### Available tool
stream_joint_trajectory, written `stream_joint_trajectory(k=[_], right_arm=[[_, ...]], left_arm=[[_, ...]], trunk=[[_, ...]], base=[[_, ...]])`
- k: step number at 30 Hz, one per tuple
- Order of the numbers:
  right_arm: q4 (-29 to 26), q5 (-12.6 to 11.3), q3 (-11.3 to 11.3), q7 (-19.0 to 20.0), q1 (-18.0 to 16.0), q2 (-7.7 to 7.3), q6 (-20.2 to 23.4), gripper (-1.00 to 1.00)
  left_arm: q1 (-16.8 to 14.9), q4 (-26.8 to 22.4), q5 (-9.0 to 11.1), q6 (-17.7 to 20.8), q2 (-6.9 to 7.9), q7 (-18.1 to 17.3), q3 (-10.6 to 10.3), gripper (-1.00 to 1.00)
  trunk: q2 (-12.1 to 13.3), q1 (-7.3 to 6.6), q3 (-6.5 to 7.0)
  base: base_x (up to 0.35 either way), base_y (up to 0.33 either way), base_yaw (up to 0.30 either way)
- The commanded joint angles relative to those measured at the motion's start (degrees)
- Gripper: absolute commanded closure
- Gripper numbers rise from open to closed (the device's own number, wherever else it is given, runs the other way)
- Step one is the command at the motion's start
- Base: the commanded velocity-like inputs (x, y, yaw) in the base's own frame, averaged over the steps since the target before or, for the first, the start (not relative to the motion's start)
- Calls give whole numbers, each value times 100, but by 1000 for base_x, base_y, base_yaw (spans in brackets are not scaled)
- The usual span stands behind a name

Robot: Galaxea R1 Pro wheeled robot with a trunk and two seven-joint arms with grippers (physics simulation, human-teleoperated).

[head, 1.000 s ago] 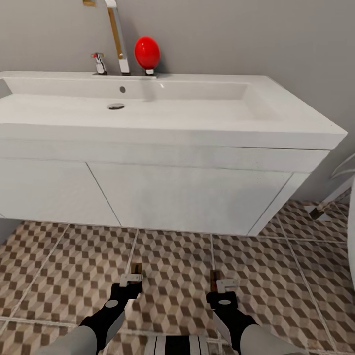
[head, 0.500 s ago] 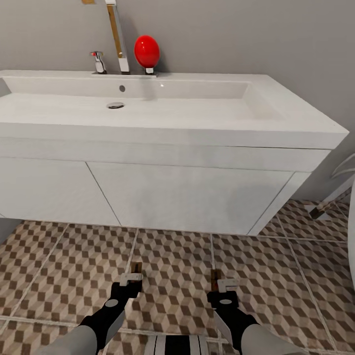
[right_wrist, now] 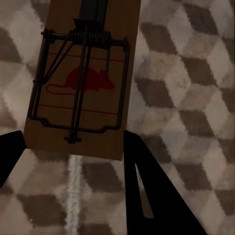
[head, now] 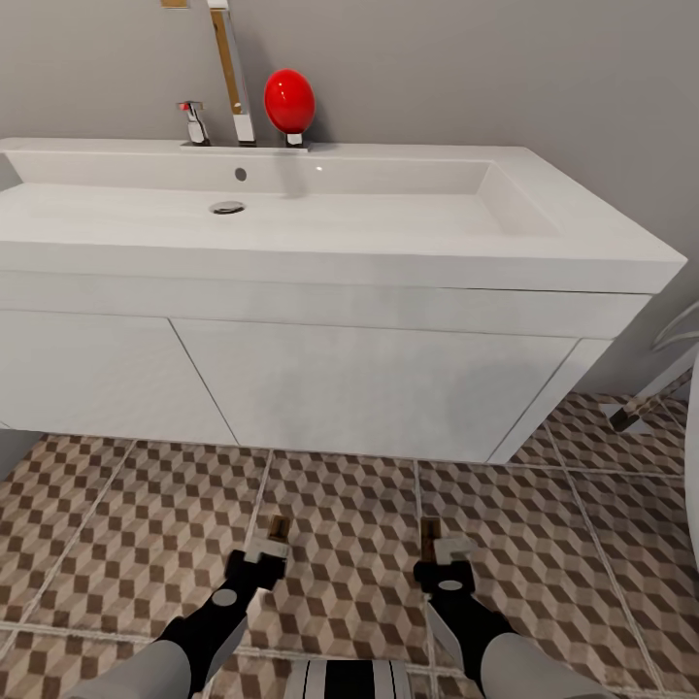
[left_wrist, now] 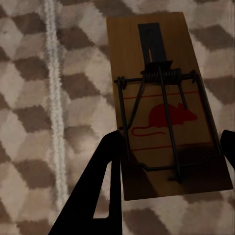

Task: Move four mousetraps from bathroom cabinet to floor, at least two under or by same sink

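Mousetraps held above the bathroom floor (head: 146, 515), in front of the bathroom sink (head: 320, 218): one (head: 277, 528) at the left gripper (head: 264, 558), one (head: 428, 533) at the right gripper (head: 449, 555). Both arms low, reaching toward the vanity. Jaws closed on each trap.

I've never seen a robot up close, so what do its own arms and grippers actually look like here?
Both arms have smooth light-grey forearm shells that narrow into glossy black wrist housings, each with a small round grey disc on top. The left gripper and right gripper carry pale silver-white blocks at the front. In the wrist views, the fingers look like flat, black, tapering wedges. I can't make out any cables.
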Motion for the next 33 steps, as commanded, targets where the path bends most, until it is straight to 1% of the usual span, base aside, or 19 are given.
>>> stream_joint_trajectory(k=[1,5,10,17,23,33], right_arm=[[0,18,35,-22,-3,-9,-34,100],[-6,36,38,8,-3,-70,-149,100],[-8,36,44,52,-3,-104,-196,100],[-3,24,61,63,-3,-103,-207,100],[47,18,65,68,-3,-101,-211,100],[77,12,66,79,-3,-84,-217,100]], left_arm=[[-4,1,-61,-16,2,-31,-44,100],[-24,-6,-72,-17,49,-333,-57,100],[-64,-8,-67,-20,93,-439,-58,100],[-118,3,-47,-26,113,-458,-54,100],[-232,8,-32,-48,193,-459,-54,100],[-348,16,6,-58,255,-459,-48,100]], trunk=[[-1,-1,-4],[-1,-1,-4],[-1,-1,-4],[-1,-1,-4],[-1,-1,-4],[-1,-1,-4]], base=[[0,0,0],[0,0,0],[0,0,0],[0,0,0],[0,0,0],[0,0,0]])
